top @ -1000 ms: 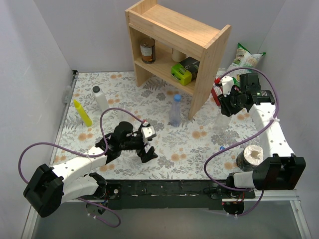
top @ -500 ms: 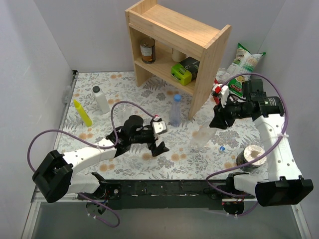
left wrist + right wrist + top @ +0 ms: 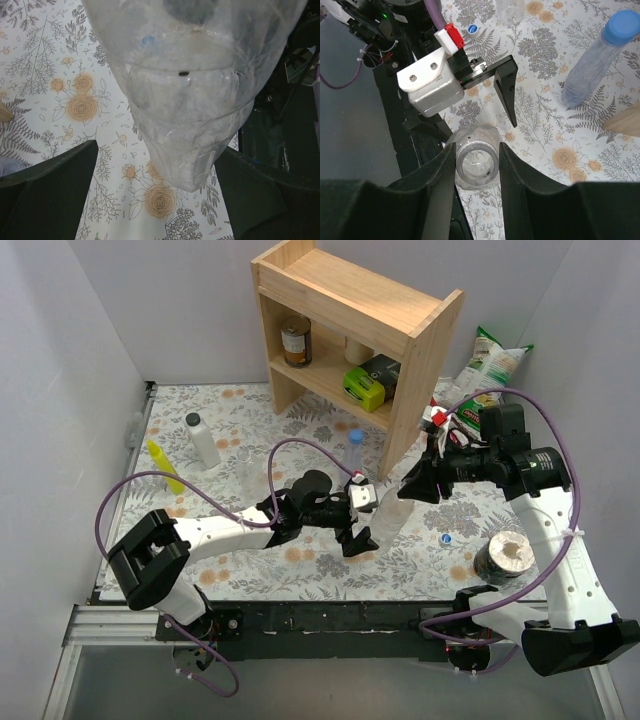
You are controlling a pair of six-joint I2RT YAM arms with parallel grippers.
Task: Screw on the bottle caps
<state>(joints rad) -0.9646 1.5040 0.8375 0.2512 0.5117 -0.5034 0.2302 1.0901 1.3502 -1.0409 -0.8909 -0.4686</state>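
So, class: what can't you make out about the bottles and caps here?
Left wrist: held bottle fills the frame, neck cut off by top edge.
Right wrist: its body hidden beneath its own mouth and the right end effector.
Top: loose cap too small for detail.

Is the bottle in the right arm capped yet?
Uncapped. The right wrist view looks straight into the open mouth of the bottle, gripped by the right tool; nothing is screwed on.

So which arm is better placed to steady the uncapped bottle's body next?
Left. The left gripper, open, straddles the clear bottle at its body; the right gripper is occupied, shut on its neck.
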